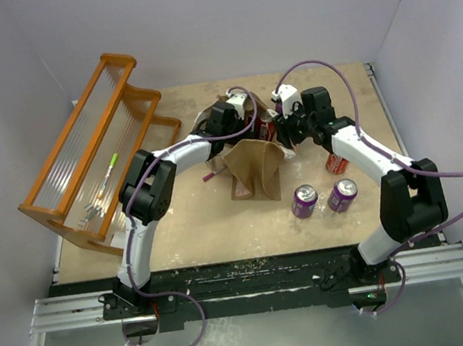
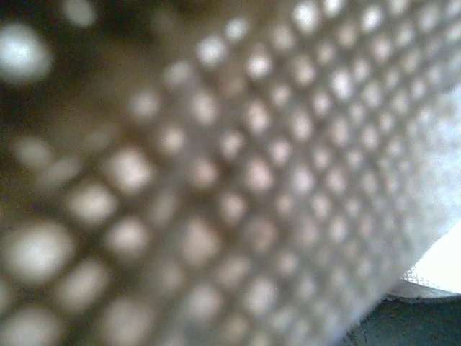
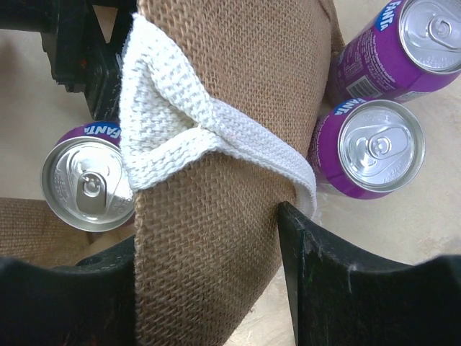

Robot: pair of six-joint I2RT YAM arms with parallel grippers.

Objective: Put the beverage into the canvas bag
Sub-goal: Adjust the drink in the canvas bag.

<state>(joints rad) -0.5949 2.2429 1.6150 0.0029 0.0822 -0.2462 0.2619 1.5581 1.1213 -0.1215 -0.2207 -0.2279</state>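
Right arm [image 1: 365, 148] angled inward, gripper [image 3: 205, 238] astride canvas bag [image 3: 230, 65] wall

The bag [image 1: 256, 168], of tan-brown burlap weave with a white woven handle [image 3: 180, 137], is slumped and folded, its mouth held open. One wall is between the fingers of the right gripper [image 3: 209, 245]. A purple Fanta can [image 1: 304, 200] and a second can [image 1: 342, 195] are stood upright outside, near it. A third can [image 3: 86, 184] is seen behind that wall.
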